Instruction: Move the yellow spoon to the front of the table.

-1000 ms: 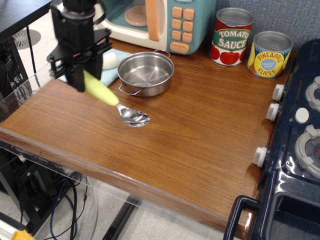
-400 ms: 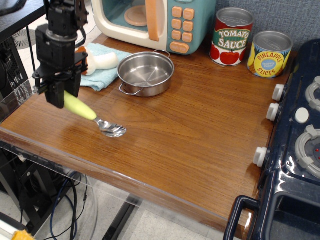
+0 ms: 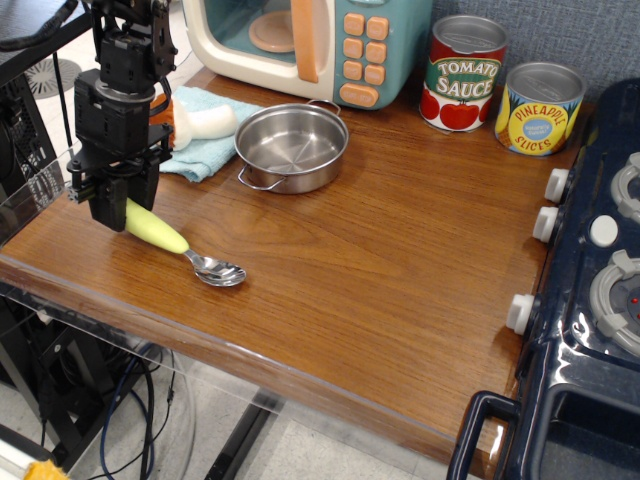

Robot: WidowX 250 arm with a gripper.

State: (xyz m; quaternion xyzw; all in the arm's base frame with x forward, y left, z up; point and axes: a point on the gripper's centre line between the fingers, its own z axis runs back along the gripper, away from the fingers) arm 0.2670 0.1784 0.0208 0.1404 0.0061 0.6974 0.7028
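The yellow spoon [image 3: 172, 239] has a pale yellow-green handle and a shiny metal bowl [image 3: 220, 271]. It slants down to the right near the front left edge of the brown wood-grain table [image 3: 380, 290], its bowl at or just above the wood. My black gripper [image 3: 113, 205] stands over the table's front left corner and is shut on the knobbed end of the handle, which it hides.
A steel pot [image 3: 291, 146] sits behind the spoon. A light blue cloth [image 3: 205, 150] with a white and orange toy [image 3: 197, 122] lies at the back left. A toy microwave [image 3: 310, 45], a tomato sauce can [image 3: 462, 73], a pineapple can [image 3: 538, 108] and a dark blue stove [image 3: 590, 290] stand around.
My gripper carried the spoon left and toward the front edge, then lowered it. The spoon's bowl went from the table's middle left to near the front left edge.
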